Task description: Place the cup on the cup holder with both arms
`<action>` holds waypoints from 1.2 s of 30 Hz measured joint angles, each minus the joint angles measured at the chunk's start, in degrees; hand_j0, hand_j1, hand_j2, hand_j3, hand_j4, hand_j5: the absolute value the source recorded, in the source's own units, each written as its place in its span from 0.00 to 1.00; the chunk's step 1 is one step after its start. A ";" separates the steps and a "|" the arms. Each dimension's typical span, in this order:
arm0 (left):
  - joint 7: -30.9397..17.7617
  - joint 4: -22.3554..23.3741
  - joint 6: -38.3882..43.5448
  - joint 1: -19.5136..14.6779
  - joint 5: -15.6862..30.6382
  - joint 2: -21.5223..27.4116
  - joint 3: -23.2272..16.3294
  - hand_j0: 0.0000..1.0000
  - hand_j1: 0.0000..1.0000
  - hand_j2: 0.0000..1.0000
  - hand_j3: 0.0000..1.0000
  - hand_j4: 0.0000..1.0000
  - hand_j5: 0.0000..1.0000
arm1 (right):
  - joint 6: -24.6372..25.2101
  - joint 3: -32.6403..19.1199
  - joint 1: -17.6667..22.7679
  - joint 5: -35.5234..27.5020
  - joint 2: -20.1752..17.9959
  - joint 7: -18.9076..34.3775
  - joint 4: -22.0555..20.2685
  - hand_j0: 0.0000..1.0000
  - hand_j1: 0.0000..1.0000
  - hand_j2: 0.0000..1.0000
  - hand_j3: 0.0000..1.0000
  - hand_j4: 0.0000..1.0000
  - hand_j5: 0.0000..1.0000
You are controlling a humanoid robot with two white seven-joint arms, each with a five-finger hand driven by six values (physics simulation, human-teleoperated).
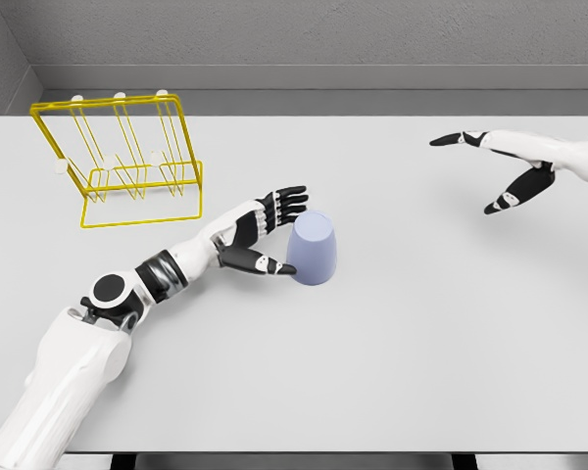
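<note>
Near the front edge of the white surface [392, 372], a white left arm reaching in from the lower left, elbow low, forearm angled up toward the middle. Just ahead, the left hand [260, 235] beside a pale lilac cup [314, 249], standing mouth-down near the centre; thumb lying against the cup's lower left side, fingers [286, 202] spread and extended past its upper left edge, not yet wrapped around it. By the look of it, the reach-and-grasp step in hand, with lifting and hanging not yet begun. Next move likely calling for curling round the cup's wall without tipping or sliding it, then a carry up and left. Farther back on the left, well apart from the cup, a yellow wire cup holder [127, 162] with white-tipped pegs, nothing on it. Far right, the right hand [510, 171] hovering above the surface, fingers splayed and holding nothing, well apart from the cup. Beyond, a grey wall [304, 34] along the back and a second grey wall at the left corner.
</note>
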 measured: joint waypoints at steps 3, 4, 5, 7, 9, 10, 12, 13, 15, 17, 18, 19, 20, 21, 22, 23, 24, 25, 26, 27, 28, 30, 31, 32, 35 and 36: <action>0.00 0.33 0.00 0.00 0.00 0.00 0.06 1.00 1.00 1.00 1.00 1.00 1.00 | 0.00 0.01 0.09 -0.02 0.04 0.00 0.05 1.00 1.00 1.00 1.00 1.00 1.00; 0.00 0.40 0.00 0.00 -0.01 0.00 0.05 1.00 1.00 1.00 1.00 1.00 1.00 | 0.00 0.00 -0.09 -0.05 0.01 0.00 0.07 1.00 1.00 1.00 1.00 1.00 1.00; 0.00 0.44 0.01 0.09 -0.02 -0.01 0.03 1.00 1.00 1.00 1.00 1.00 1.00 | 0.00 -0.11 -0.18 -0.13 -0.02 0.00 0.32 1.00 1.00 1.00 1.00 1.00 1.00; 0.00 0.50 0.01 0.00 -0.04 -0.18 -0.04 1.00 1.00 1.00 1.00 1.00 1.00 | 0.00 -0.78 0.00 -0.19 -0.08 0.00 1.41 1.00 1.00 1.00 1.00 1.00 1.00; 0.00 0.52 0.04 0.00 -0.18 -0.52 -0.10 1.00 1.00 1.00 1.00 1.00 1.00 | 0.00 -1.23 -0.09 -0.20 -0.12 0.00 2.13 1.00 1.00 1.00 1.00 1.00 1.00; 0.00 0.53 0.05 0.00 -0.48 -0.70 -0.09 1.00 1.00 1.00 1.00 1.00 1.00 | 0.00 -1.37 -0.09 -0.21 -0.13 0.00 2.36 1.00 1.00 1.00 1.00 1.00 1.00; 0.00 0.54 0.05 0.00 -0.89 -1.18 -0.05 1.00 1.00 1.00 1.00 1.00 1.00 | 0.00 -1.55 0.00 -0.19 -0.07 0.00 2.73 1.00 1.00 1.00 1.00 1.00 1.00; 0.00 0.54 0.05 0.00 -1.02 -1.38 -0.03 1.00 1.00 1.00 1.00 1.00 1.00 | 0.00 -1.61 -0.09 -0.18 -0.02 0.00 2.91 1.00 1.00 1.00 1.00 1.00 1.00; 0.00 0.55 0.06 0.00 -1.23 -1.85 -0.05 1.00 1.00 1.00 1.00 1.00 1.00 | 0.00 -1.67 -0.09 -0.16 0.04 0.00 3.26 1.00 1.00 1.00 1.00 1.00 1.00; 0.00 0.55 0.07 0.00 -1.60 -2.30 -0.05 1.00 1.00 1.00 1.00 1.00 1.00 | 0.00 -1.70 -0.09 -0.14 0.04 0.00 3.54 1.00 1.00 1.00 1.00 1.00 1.00; 0.00 0.55 0.07 0.00 -1.72 -2.45 -0.03 1.00 1.00 1.00 1.00 1.00 1.00 | 0.00 -1.71 -0.18 -0.14 0.03 0.00 3.63 1.00 1.00 1.00 1.00 1.00 1.00; 0.00 0.55 0.08 0.00 -1.81 -2.55 0.01 1.00 1.00 1.00 1.00 1.00 1.00 | 0.00 -1.72 -0.09 -0.11 0.03 0.00 3.70 1.00 1.00 1.00 1.00 1.00 1.00; 0.00 0.55 0.08 0.00 -1.87 -2.62 0.03 1.00 1.00 1.00 1.00 1.00 1.00 | 0.00 -1.72 -0.17 -0.09 0.03 0.00 3.74 1.00 1.00 1.00 1.00 1.00 1.00; 0.00 0.55 0.08 0.00 -1.91 -2.68 0.05 1.00 1.00 1.00 1.00 1.00 1.00 | 0.00 -1.73 -0.09 -0.08 0.02 0.00 3.77 1.00 1.00 1.00 1.00 1.00 1.00; 0.00 0.55 0.08 0.00 -1.95 -2.73 0.06 1.00 1.00 1.00 1.00 1.00 1.00 | 0.00 -1.73 -0.18 -0.06 -0.02 0.00 3.79 1.00 1.00 1.00 1.00 1.00 1.00; 0.00 0.55 0.09 0.00 -1.97 -2.80 0.07 1.00 1.00 1.00 1.00 1.00 1.00 | 0.00 -1.73 -0.09 -0.03 -0.06 0.00 3.81 1.00 1.00 1.00 1.00 1.00 1.00; 0.00 0.55 0.09 0.00 -1.98 -2.87 0.05 1.00 1.00 1.00 1.00 1.00 1.00 | 0.00 -1.73 0.00 0.00 -0.04 0.00 3.82 1.00 1.00 1.00 1.00 1.00 1.00; 0.00 0.55 0.09 0.00 -1.99 -2.95 0.01 1.00 1.00 1.00 1.00 1.00 1.00 | 0.00 -1.73 0.00 0.01 0.01 0.00 3.82 1.00 1.00 1.00 1.00 1.00 1.00; 0.00 0.55 0.09 0.00 -2.01 -3.13 -0.02 1.00 1.00 1.00 1.00 1.00 1.00 | 0.00 -1.73 0.00 0.02 0.06 0.00 3.82 1.00 1.00 1.00 1.00 1.00 1.00; 0.00 0.55 0.09 0.00 -2.01 -3.29 -0.05 1.00 1.00 1.00 1.00 1.00 1.00 | 0.00 -1.73 -0.09 0.02 0.08 0.00 3.82 1.00 1.00 1.00 1.00 1.00 1.00; 0.00 0.55 0.09 0.00 -2.03 -3.41 -0.07 1.00 1.00 1.00 1.00 1.00 1.00 | 0.00 -1.73 -0.09 0.02 0.07 0.00 3.81 1.00 1.00 1.00 1.00 1.00 1.00; 0.00 0.55 0.09 0.00 -2.03 -3.54 -0.10 1.00 1.00 1.00 1.00 1.00 1.00 | 0.00 -1.73 0.00 0.03 0.03 0.00 3.81 1.00 1.00 1.00 1.00 1.00 1.00; 0.00 0.55 0.09 0.00 -2.04 -3.61 -0.12 1.00 1.00 1.00 1.00 1.00 1.00 | 0.00 -1.73 0.00 0.03 0.03 0.00 3.80 1.00 1.00 1.00 1.00 1.00 1.00; 0.00 0.55 0.09 0.00 -2.04 -3.68 -0.14 1.00 1.00 1.00 1.00 1.00 1.00 | 0.00 -1.73 0.00 0.03 0.03 0.00 3.80 1.00 1.00 1.00 1.00 1.00 1.00; 0.00 0.55 0.10 0.00 -2.06 -3.85 -0.18 1.00 1.00 1.00 1.00 1.00 1.00 | 0.00 -1.73 0.09 0.04 -0.05 0.00 3.80 1.00 1.00 1.00 1.00 1.00 1.00; 0.00 0.55 0.10 0.00 -2.07 -3.90 -0.20 1.00 1.00 1.00 1.00 1.00 1.00 | 0.00 -1.73 0.18 0.04 -0.07 0.00 3.79 1.00 1.00 1.00 1.00 1.00 1.00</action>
